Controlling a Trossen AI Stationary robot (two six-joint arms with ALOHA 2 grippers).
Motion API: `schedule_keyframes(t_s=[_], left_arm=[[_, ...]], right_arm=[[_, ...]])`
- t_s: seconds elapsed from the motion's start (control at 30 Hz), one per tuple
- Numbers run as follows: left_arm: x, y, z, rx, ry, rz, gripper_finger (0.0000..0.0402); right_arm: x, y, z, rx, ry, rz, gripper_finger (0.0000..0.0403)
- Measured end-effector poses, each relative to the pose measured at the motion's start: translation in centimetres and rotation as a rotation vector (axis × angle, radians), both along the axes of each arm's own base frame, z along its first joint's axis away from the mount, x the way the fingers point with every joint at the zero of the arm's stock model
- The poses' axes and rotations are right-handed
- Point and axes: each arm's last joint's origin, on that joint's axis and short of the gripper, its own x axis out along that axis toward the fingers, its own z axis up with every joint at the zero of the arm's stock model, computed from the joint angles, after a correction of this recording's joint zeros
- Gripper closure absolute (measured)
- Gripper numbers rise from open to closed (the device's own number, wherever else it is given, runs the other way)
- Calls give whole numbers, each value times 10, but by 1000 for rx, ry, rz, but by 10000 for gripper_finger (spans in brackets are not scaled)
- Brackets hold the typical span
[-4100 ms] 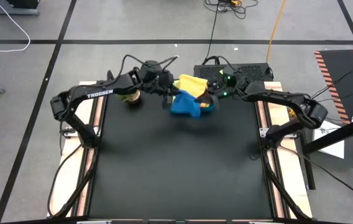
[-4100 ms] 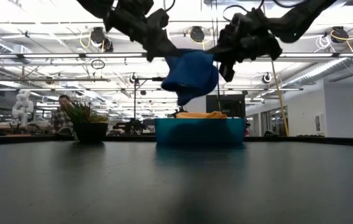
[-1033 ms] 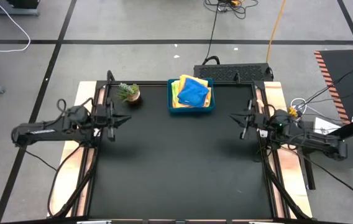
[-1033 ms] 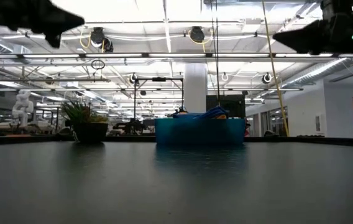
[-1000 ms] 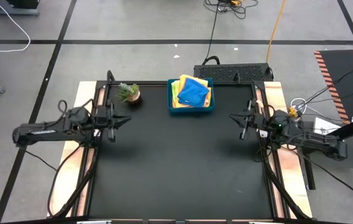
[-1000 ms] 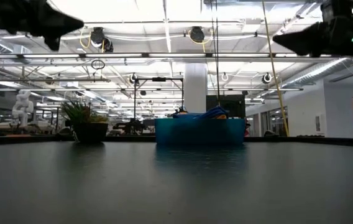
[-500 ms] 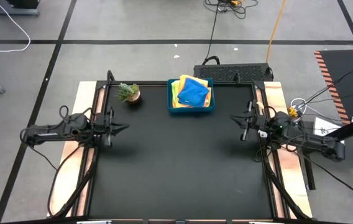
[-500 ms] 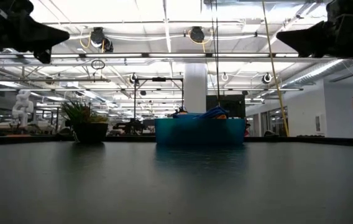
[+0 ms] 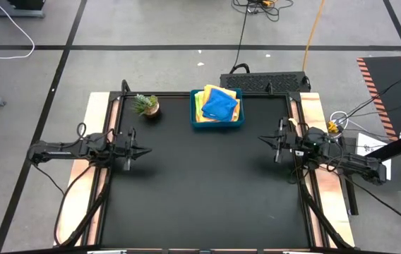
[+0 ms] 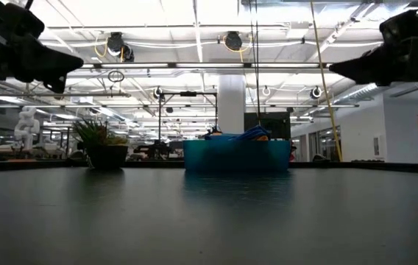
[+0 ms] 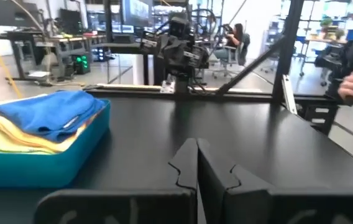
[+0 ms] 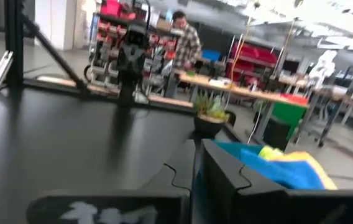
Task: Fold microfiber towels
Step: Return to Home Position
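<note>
Blue towel (image 9: 219, 104), apparently folded, tops yellow towel (image 9: 210, 90) in bin (image 9: 218, 125); left gripper (image 9: 146, 150) and right gripper (image 9: 260, 139) hover apart, jaws pressed together.

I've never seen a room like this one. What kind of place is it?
Probably a robot lab in a workshop hall: the robot's left pincer and right pincer hang over a black table, a person is by workbenches, and pipes run overhead.

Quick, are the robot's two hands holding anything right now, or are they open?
Left gripper: shut, empty, at the left edge of the table.
Right gripper: shut, empty, at the table's right edge.
</note>
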Motion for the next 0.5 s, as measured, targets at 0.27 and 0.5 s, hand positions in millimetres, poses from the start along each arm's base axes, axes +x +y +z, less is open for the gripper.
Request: schedule_keyframes(t_s=[0.27,0.5], left_arm=[[0,-4,-1,13,-5,-38,384],[0,-7,-1,26,0,-76,396]], right_arm=[[0,0,-4,39,37,-3,386],[0,0,-5,41,42,0,386]])
